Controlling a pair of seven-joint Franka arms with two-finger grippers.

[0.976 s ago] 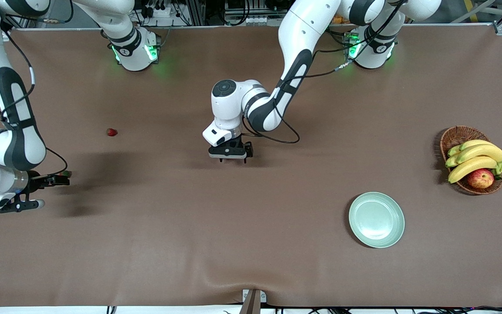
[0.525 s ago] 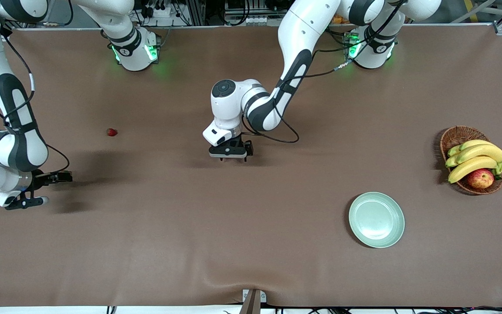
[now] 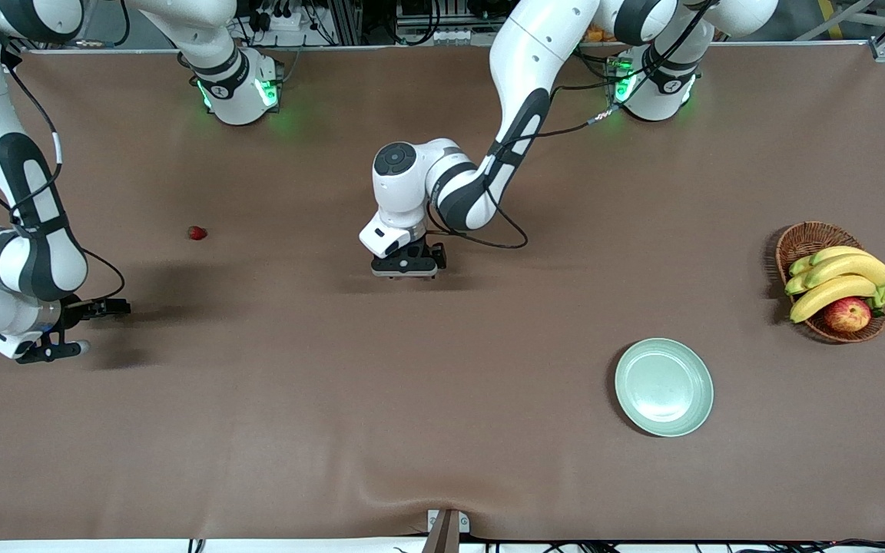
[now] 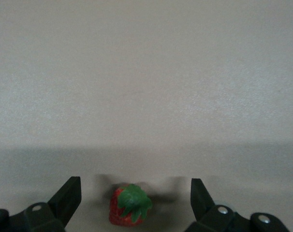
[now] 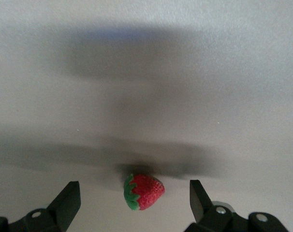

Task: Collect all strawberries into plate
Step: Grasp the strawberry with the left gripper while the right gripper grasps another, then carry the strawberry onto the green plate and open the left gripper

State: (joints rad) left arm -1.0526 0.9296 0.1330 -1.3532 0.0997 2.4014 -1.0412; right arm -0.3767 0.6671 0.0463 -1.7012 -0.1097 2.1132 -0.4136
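One strawberry (image 3: 197, 233), red with a green cap, lies in the open on the brown table toward the right arm's end. A second strawberry (image 4: 129, 205) rests on the table between the spread fingers of my left gripper (image 4: 134, 198), untouched. That left gripper (image 3: 406, 270) is low over the table's middle. A third strawberry (image 5: 144, 191) lies on its side between the wide-apart fingers of my right gripper (image 5: 134, 200), also untouched. In the front view the right gripper (image 3: 74, 330) covers that berry. The mint-green plate (image 3: 664, 387) holds nothing.
A wicker basket (image 3: 803, 240) with bananas (image 3: 834, 280) and an apple (image 3: 846, 314) stands at the left arm's end, a little farther from the front camera than the plate. A small clamp (image 3: 446, 526) sits at the table's front edge.
The right gripper has shifted slightly toward the table's middle and lower, now covering the green cap seen beside it earlier. The left gripper has sunk a little over its berry.
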